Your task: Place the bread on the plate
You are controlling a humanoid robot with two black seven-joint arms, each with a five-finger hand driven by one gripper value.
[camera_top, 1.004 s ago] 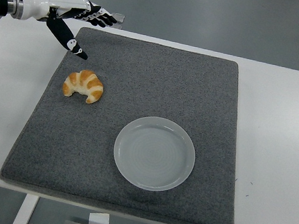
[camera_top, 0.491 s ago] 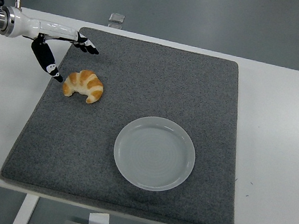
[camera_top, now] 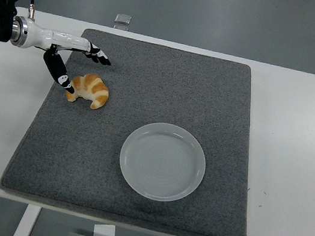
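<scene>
Bread (camera_top: 89, 90) is lying on the far left part of the grey mat (camera_top: 142, 134) that is covering the white table (camera_top: 298, 149), well apart from the empty plate (camera_top: 162, 161), which is sitting nearer and to the right. Nothing of the placing looks done: grasp, lift, carry and set-down are all remaining. The left hand (camera_top: 70, 60) is reaching in from the left, its fingers (camera_top: 98, 54) spreading open and holding nothing, the thumb tip lying just beside, perhaps touching, the bread's left end. The croissant's long axis is running roughly left to right, tilting slightly nearer at the right; its curved back is facing far, both tips pointing toward the near edge. The right hand is not showing.
</scene>
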